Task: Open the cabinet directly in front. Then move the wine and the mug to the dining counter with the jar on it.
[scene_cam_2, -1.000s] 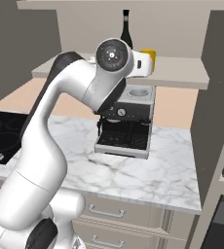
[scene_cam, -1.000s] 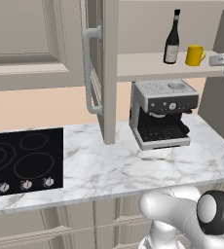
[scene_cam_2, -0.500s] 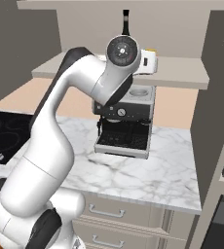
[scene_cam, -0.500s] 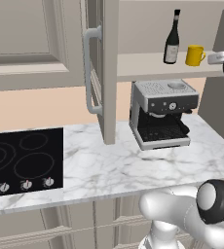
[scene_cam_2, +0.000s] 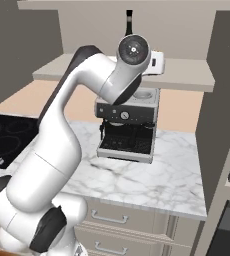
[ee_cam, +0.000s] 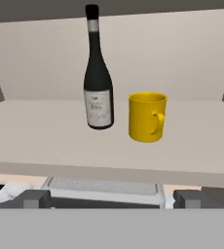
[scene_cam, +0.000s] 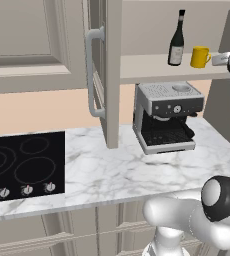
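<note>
Cabinet (scene_cam: 112, 75) is open: left door swung out edge-on toward the left base camera, silver bar handle (scene_cam: 92, 72) facing left. Inner shelf (ee_cam: 109, 141) exposed.

Wine (ee_cam: 98, 73) and mug (ee_cam: 147, 116) both stand upright on that shelf, side by side, close but not touching. In the hand view the wine is left of centre and slightly further back, and the mug is right of centre with its handle turned to the right. Both sit straight ahead of the gripper (ee_cam: 109, 198) and higher in the view than its fingertips (ee_cam: 33, 198), well apart from them, no contact. The shelf's front edge lies between the fingers and the two items.

Gripper jaws are spread wide, one tip near each side of the hand view's bottom, nothing between them.

In the left base view, the wine (scene_cam: 176, 39) and the mug (scene_cam: 200, 56) are around the middle of the shelf, with the robot's hand at the right frame edge just beside the mug at shelf height. In the right base view the arm's wrist covers most of the shelf contents; the bottle's neck sticks up above it.

Below the shelf, an espresso machine (scene_cam: 167, 116) sits on the marble counter (scene_cam: 102, 170), black cooktop (scene_cam: 24, 165) to its left.
</note>
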{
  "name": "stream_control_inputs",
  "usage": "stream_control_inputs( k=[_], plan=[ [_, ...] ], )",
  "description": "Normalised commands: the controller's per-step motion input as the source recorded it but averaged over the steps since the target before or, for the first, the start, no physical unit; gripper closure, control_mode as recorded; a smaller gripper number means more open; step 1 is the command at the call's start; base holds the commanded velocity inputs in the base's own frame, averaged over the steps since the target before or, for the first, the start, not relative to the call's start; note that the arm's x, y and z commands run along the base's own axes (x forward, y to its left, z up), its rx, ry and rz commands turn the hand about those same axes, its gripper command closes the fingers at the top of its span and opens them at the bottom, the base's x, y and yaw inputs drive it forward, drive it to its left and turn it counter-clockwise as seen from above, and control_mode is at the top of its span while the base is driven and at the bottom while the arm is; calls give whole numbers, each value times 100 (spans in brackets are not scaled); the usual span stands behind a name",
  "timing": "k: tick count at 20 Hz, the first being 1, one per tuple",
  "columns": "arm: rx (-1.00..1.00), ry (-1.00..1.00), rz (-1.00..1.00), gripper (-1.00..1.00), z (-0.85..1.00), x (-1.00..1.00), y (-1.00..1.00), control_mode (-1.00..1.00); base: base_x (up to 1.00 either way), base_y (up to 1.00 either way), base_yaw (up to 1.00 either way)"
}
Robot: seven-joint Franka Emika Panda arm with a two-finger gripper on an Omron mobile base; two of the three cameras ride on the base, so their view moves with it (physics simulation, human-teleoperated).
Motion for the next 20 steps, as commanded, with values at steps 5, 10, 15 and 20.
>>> stream_control_inputs(
  k=[5,10,15,20],
  plan=[
    [0,0,2,-100,-7,18,-5,-100,0,0,0],
    [0,0,2,-100,-4,20,-4,-100,0,0,0],
    [0,0,2,-100,-4,20,-4,-100,0,0,0],
    [0,0,2,-100,-4,19,-8,-100,0,0,0]
  ],
)
